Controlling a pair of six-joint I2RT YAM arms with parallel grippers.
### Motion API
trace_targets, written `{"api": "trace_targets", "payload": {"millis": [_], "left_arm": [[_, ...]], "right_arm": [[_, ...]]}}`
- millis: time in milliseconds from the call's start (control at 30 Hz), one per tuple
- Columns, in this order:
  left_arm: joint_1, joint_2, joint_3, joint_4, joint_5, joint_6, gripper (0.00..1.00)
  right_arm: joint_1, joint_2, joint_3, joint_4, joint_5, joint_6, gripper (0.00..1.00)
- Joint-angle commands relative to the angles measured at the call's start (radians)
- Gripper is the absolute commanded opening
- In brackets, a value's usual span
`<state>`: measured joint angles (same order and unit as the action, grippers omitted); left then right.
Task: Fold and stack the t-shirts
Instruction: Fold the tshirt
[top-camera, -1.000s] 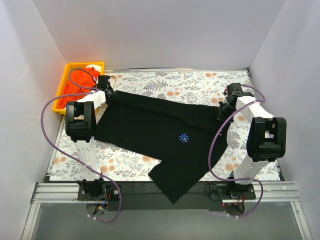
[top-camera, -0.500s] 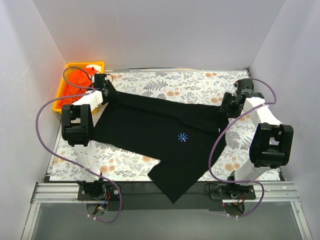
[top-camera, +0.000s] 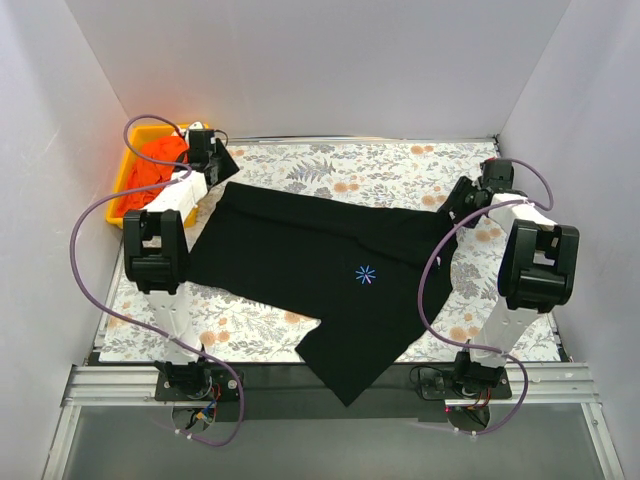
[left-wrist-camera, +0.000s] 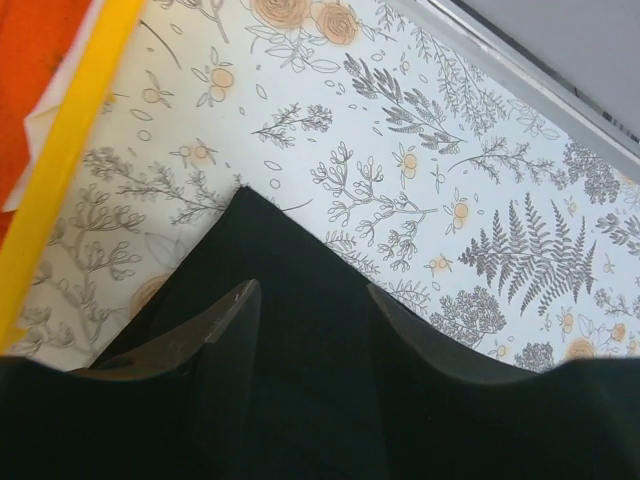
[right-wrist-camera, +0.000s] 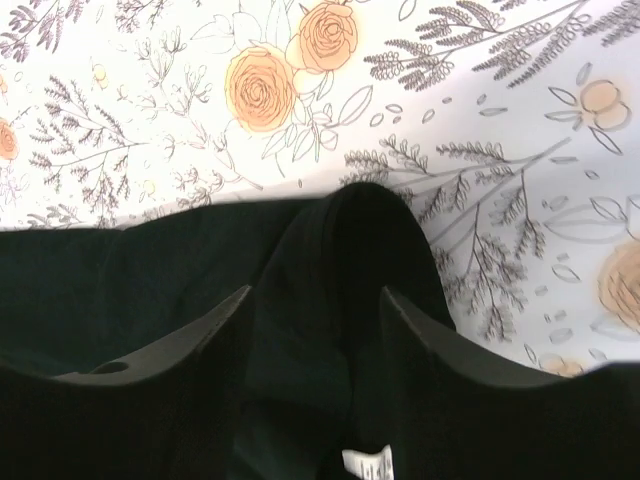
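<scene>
A large black t-shirt (top-camera: 300, 250) with a small blue starburst print (top-camera: 367, 275) lies spread on the floral table; its near corner hangs over the front edge. My left gripper (top-camera: 217, 165) is over the shirt's far left corner, jaws open, with flat black cloth (left-wrist-camera: 290, 250) under and between them (left-wrist-camera: 311, 288). My right gripper (top-camera: 463, 197) is over the shirt's far right end, jaws open (right-wrist-camera: 315, 292) above a rumpled fold of cloth (right-wrist-camera: 350, 230). A white neck label (right-wrist-camera: 365, 465) shows between the right fingers.
A yellow tray (top-camera: 133, 140) holding orange cloth (top-camera: 150, 172) stands at the far left corner, just left of my left gripper; its rim shows in the left wrist view (left-wrist-camera: 60, 170). White walls enclose the table on three sides. Purple cables loop beside both arms.
Both grippers moved toward the far wall, drawing the shirt's far edge out straighter.
</scene>
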<state>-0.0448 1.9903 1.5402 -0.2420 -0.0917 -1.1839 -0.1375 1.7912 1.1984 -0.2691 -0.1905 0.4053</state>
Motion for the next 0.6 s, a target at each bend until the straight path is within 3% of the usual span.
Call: {"api": "trace_targets", "payload": {"millis": [0, 67, 200, 300, 333, 567], "left_arm": [[-0.012, 0.082, 0.052, 0.009, 0.026, 0.015, 0.42], [-0.012, 0.116, 0.061, 0.012, 0.032, 0.01, 0.4], [-0.013, 0.183, 0.057, 0.013, 0.027, -0.003, 0.37], [-0.012, 0.206, 0.026, 0.013, 0.0, -0.022, 0.33], [-0.012, 0.209, 0.02, 0.013, -0.008, -0.031, 0.31], [-0.012, 0.205, -0.026, 0.013, -0.037, -0.046, 0.26]], "right_arm": [[-0.011, 0.039, 0.015, 0.12, -0.055, 0.046, 0.49], [-0.011, 0.06, 0.023, 0.14, -0.063, 0.049, 0.47], [-0.025, 0.094, 0.021, 0.16, -0.066, 0.05, 0.33], [-0.048, 0.115, 0.017, 0.166, -0.072, 0.029, 0.06], [-0.063, 0.119, 0.015, 0.165, -0.067, 0.021, 0.02], [-0.1, 0.128, 0.03, 0.163, -0.026, -0.026, 0.01]]}}
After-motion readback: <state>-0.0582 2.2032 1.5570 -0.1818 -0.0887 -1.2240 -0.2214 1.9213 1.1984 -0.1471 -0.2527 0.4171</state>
